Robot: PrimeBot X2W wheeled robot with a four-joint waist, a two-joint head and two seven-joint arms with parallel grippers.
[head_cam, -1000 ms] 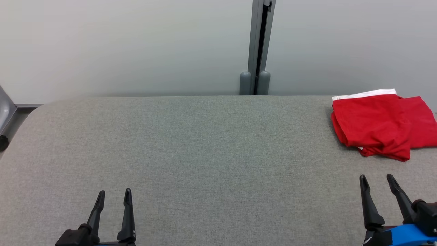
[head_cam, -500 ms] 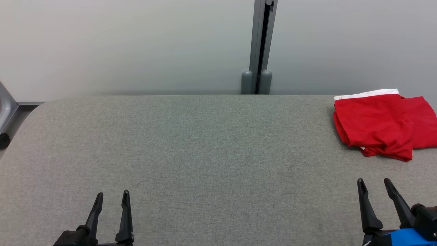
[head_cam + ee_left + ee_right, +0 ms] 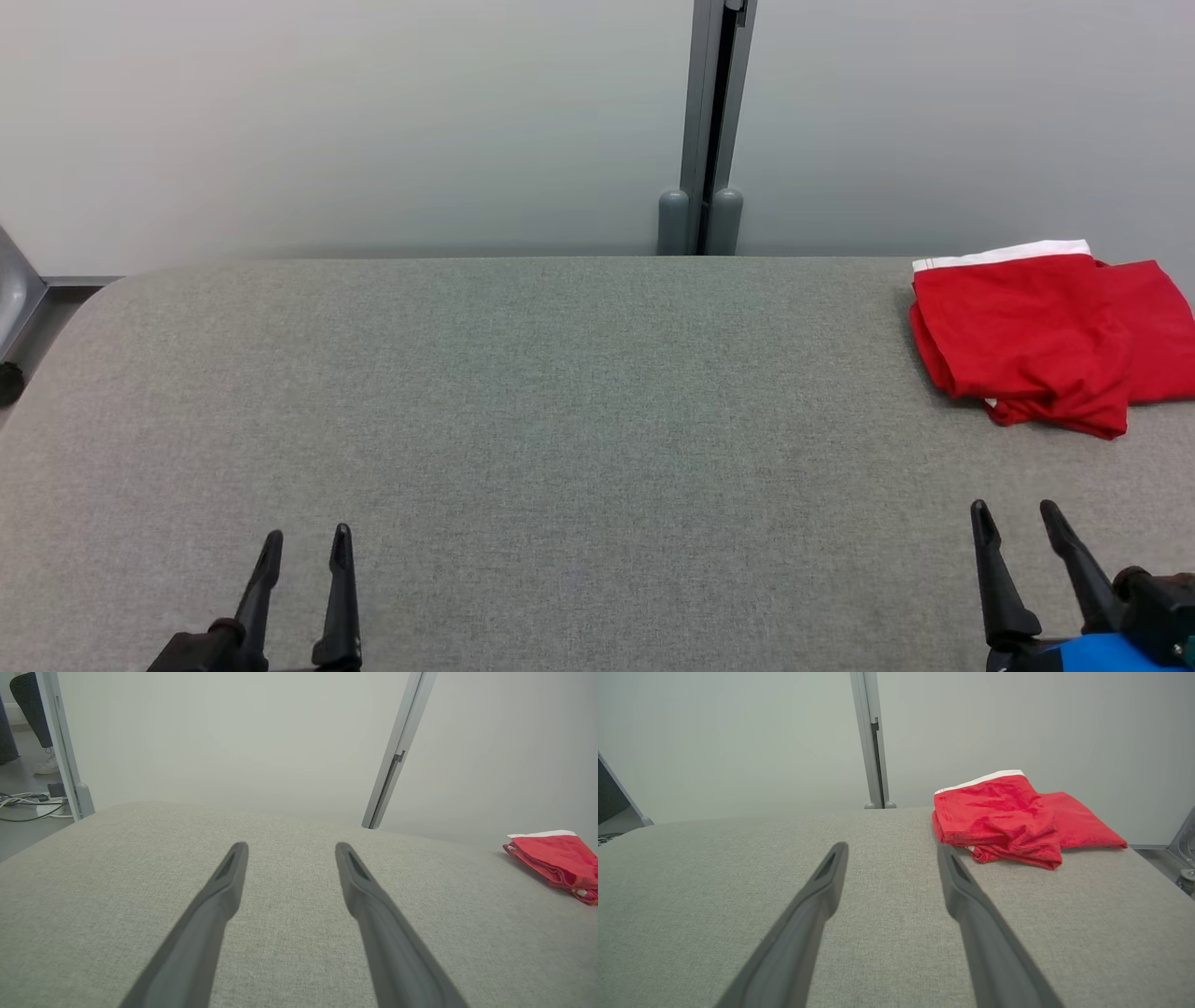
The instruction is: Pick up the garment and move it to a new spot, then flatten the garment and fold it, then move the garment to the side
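One garment (image 3: 1027,327), one table (image 3: 560,411), two grippers: left gripper (image 3: 308,534), right gripper (image 3: 1013,507)

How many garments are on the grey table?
1: a folded red garment with a white band, at the far right of the table, beyond the right claw. Its folds might hide a second piece.

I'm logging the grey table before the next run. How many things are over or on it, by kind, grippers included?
Red garment: 1, lying at the far right
Grippers: 2, the left gripper and the right gripper, both open and empty
Total: 3
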